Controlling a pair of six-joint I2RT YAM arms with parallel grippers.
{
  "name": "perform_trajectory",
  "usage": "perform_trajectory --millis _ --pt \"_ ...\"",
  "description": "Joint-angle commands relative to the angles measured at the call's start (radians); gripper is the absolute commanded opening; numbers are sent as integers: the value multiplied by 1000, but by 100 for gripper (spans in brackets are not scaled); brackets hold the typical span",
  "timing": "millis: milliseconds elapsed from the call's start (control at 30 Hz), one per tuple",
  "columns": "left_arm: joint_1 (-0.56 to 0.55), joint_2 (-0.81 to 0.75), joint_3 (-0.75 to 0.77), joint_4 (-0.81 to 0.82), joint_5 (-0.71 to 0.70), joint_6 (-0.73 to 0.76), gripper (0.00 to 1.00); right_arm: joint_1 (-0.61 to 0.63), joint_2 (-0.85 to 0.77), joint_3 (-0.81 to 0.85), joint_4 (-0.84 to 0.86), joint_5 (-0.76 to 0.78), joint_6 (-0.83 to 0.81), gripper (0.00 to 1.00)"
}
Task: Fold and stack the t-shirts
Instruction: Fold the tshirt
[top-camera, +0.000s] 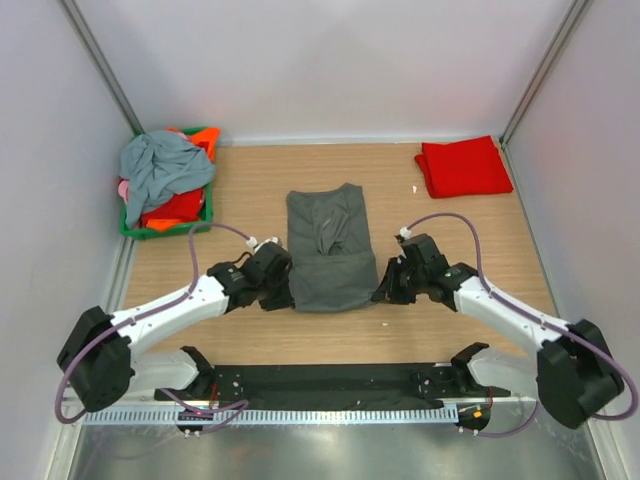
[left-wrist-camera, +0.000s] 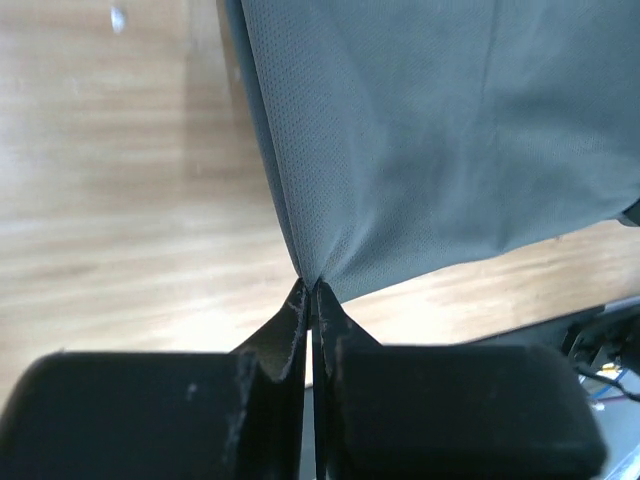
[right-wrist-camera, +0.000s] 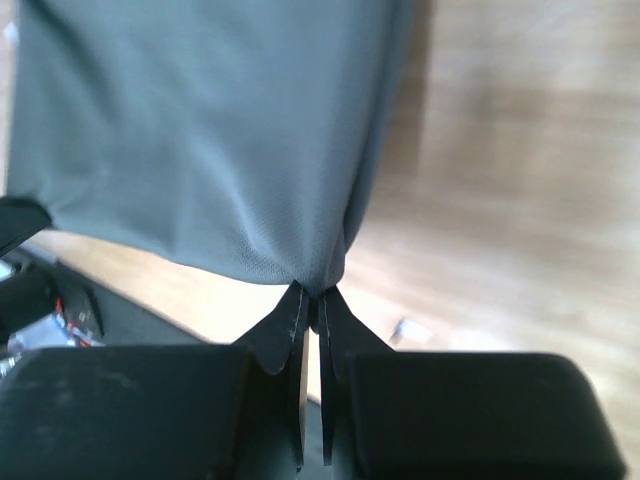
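A dark charcoal-grey t-shirt (top-camera: 328, 250) lies lengthwise in the middle of the table, its near part lifted. My left gripper (top-camera: 283, 287) is shut on its near left corner; the wrist view shows the jaws pinching the grey cloth (left-wrist-camera: 440, 140) at their tips (left-wrist-camera: 311, 290). My right gripper (top-camera: 385, 283) is shut on the near right corner, with grey cloth (right-wrist-camera: 200, 130) hanging from the tips (right-wrist-camera: 311, 295). A folded bright red t-shirt (top-camera: 463, 166) lies at the back right. A blue-grey t-shirt (top-camera: 160, 165) is heaped over orange and red ones in the basket.
A green plastic basket (top-camera: 207, 205) stands at the back left against the wall. A black mat (top-camera: 320, 385) and a metal rail run along the near edge between the arm bases. Grey walls close in the left, right and back sides.
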Motion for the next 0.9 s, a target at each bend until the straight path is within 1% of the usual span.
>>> perform_trajectory --millis 0,33,133,267,333,367,433,467,533,567,633,667,767,833,867 --pt "-66 -82 -9 -140 -94 -105 0 94 -118 -15 -97 70 90 1" --pt "-77 -117 -7 -158 -102 -117 0 114 -176 -15 -114 86 133 2" --pt "-92 -182 11 -239 -113 -140 0 171 -279 2 -183 132 182 1" --pt "-92 -246 79 -360 -159 -146 0 180 -323 62 -252 162 196 1" --pt "-92 -262 134 -411 -203 -137 2 180 -301 92 -268 187 182 1" --pt "-92 -265 152 -420 -220 -130 6 180 -287 126 -278 195 174 1" --pt "-91 -252 212 -454 -266 -117 9 180 -228 161 -283 216 147 1" --pt "-86 -221 234 -462 -277 -94 10 180 -206 201 -294 248 138 1" --pt "-76 -182 306 -485 -303 -65 10 179 -139 241 -306 277 112 1" --pt "-56 -156 330 -490 -303 -33 10 179 -113 282 -312 314 101 1" --pt "-30 -98 392 -484 -295 -1 8 174 -51 323 -315 327 75 1" --pt "-1 -79 410 -476 -276 27 8 165 -33 361 -318 330 67 1" --pt "36 -21 471 -459 -234 56 5 157 35 427 -328 327 44 1" --pt "36 -10 469 -451 -210 61 11 157 58 444 -331 320 36 1" --pt "35 -19 450 -436 -196 61 22 157 55 438 -325 316 36 1"
